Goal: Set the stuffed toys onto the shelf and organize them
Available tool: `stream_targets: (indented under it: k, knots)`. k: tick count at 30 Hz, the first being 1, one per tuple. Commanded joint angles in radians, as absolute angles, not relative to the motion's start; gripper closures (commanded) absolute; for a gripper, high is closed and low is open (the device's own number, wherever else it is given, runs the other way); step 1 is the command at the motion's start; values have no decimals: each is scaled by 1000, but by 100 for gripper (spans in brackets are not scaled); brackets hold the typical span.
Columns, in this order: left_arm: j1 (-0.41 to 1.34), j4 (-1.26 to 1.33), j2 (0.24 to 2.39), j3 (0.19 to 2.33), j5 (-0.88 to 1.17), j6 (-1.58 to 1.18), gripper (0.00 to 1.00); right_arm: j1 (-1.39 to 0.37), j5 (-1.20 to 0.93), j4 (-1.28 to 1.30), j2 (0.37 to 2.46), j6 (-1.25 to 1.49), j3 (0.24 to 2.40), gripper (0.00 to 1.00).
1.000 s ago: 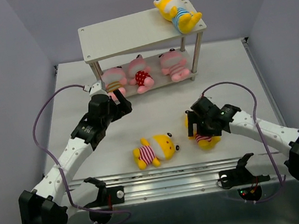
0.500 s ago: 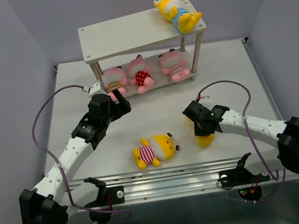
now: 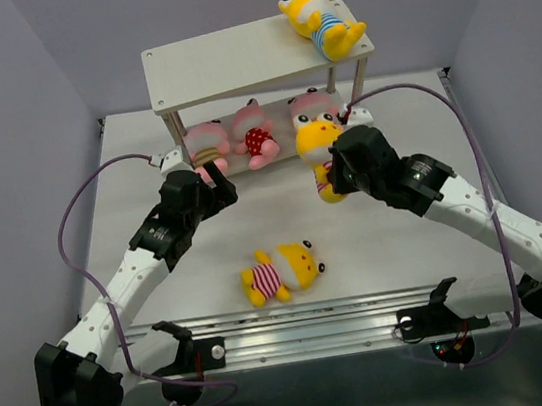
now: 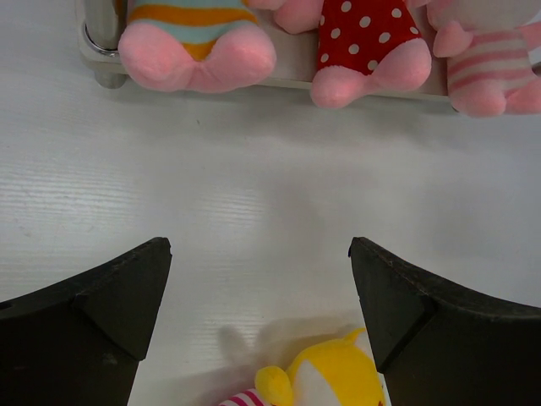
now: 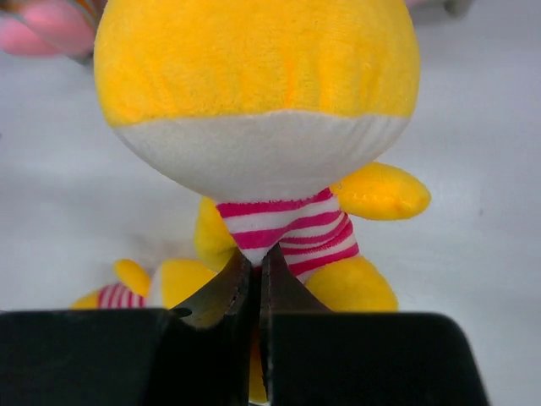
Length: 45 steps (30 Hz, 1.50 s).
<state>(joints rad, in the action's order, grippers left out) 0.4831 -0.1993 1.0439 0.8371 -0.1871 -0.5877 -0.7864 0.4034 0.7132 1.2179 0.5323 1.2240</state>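
My right gripper (image 3: 333,170) is shut on the pink-striped shirt of a yellow stuffed toy (image 3: 314,143) and holds it in the air in front of the shelf (image 3: 231,62). In the right wrist view the jaws (image 5: 260,258) pinch the shirt below the toy's big head (image 5: 254,76). Three pink toys (image 3: 255,134) sit on the lower board. A yellow toy in blue stripes (image 3: 323,22) lies on the top board's right end. Another yellow toy (image 3: 283,270) lies on the table. My left gripper (image 3: 221,180) stands open and holds nothing, short of the pink toys (image 4: 196,46).
The shelf's right front leg (image 3: 353,101) stands just behind the lifted toy. Purple cables (image 3: 79,205) loop beside both arms. A metal rail (image 3: 308,319) runs along the near table edge. Grey walls close in on the left and right.
My right gripper closed on the yellow toy at the right of the table, lifted it and carried it back and left toward the shelf. The left arm stayed still.
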Motion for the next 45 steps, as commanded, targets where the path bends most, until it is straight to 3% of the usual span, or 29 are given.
stream_targets:
  k: [1, 11, 23, 26, 28, 32, 45]
  knots:
    - [488, -189, 1011, 834, -207, -598, 1, -801, 391, 606, 1270, 375, 1453, 95]
    - [488, -196, 1005, 836, -221, -601, 1, -801, 508, 611, 1577, 288, 1964, 88]
    - [488, -195, 986, 833, -221, -600, 1, -801, 564, 557, 1876, 189, 2339, 80]
    - [488, -196, 976, 831, -224, -600, 1, -779, 542, 554, 1907, 201, 2353, 77]
    - [488, -196, 966, 830, -227, -601, 1, -755, 525, 545, 1924, 216, 2356, 67]
    - [488, -195, 969, 831, -226, -600, 1, -729, 482, 506, 1951, 222, 2353, 61]
    - [488, -199, 977, 834, -229, -597, 1, -699, 489, 394, 2074, 138, 2401, 55]
